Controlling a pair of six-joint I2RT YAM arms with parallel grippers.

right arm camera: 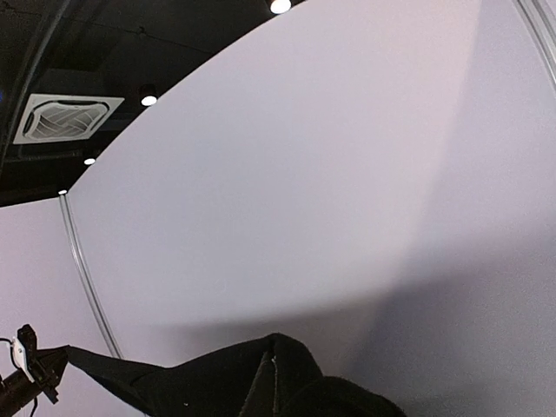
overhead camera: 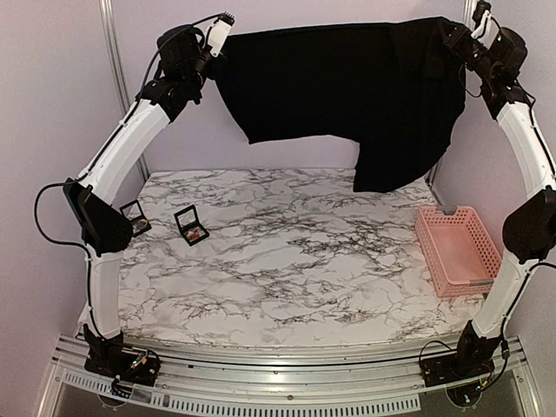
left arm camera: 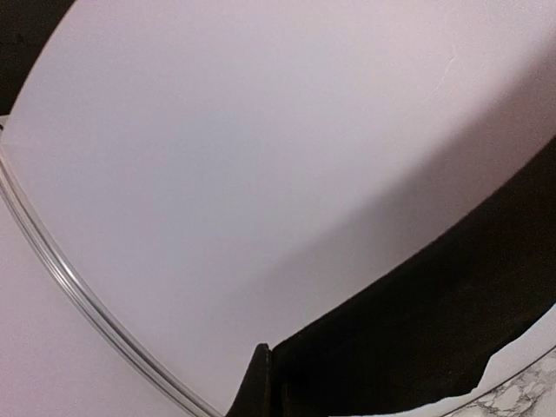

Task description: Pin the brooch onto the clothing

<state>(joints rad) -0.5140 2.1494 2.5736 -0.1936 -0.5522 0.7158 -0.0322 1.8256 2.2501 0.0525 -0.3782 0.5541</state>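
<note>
Top external view: my left gripper (overhead camera: 211,57) and right gripper (overhead camera: 453,35) hold the black T-shirt (overhead camera: 347,95) spread in the air above the marble table (overhead camera: 287,269).

My left jaws are clamped on the shirt's upper left corner and my right jaws on its upper right corner, both raised high near the back wall. In each wrist view my closed fingers (left arm camera: 261,387) (right arm camera: 265,382) pinch black cloth. The shirt hangs as a broad sheet, and its right part droops lower than its left. On the table's left side lie two small open black cases (overhead camera: 191,226) (overhead camera: 135,217), near each other, the right one with something reddish inside. A pink basket (overhead camera: 458,252) sits at the table's right edge.
</note>
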